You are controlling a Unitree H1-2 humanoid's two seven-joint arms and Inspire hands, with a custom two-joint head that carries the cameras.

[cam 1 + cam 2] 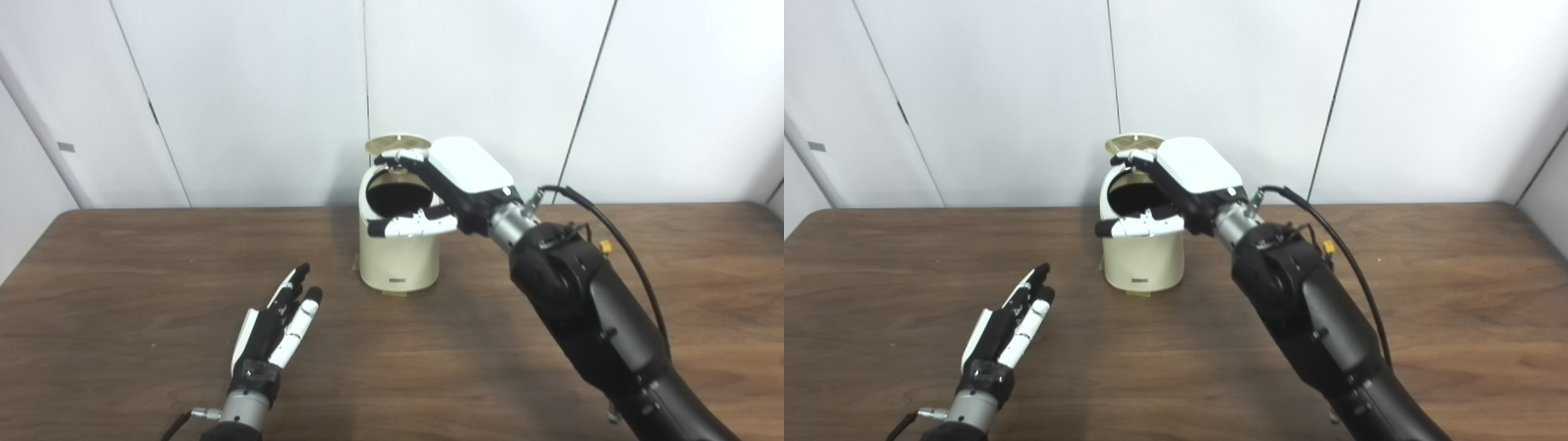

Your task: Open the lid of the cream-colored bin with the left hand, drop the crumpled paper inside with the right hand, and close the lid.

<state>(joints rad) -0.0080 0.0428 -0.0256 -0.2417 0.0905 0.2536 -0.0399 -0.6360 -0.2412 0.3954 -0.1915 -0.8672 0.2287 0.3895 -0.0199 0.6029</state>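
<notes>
Our right hand [450,196] hangs over the cream bin [399,257] at the back of the bench [153,275], fingers closing. We see no paper. The lid [398,144] stands up. Our left hand [275,324] is empty and flat, and our right should shut the lid next.

The bin [399,260] is a small cream cylinder standing upright around the middle of the desk, toward the back. Its lid [397,144] is flipped up at the rear, so the dark round opening on top is showing.
</notes>
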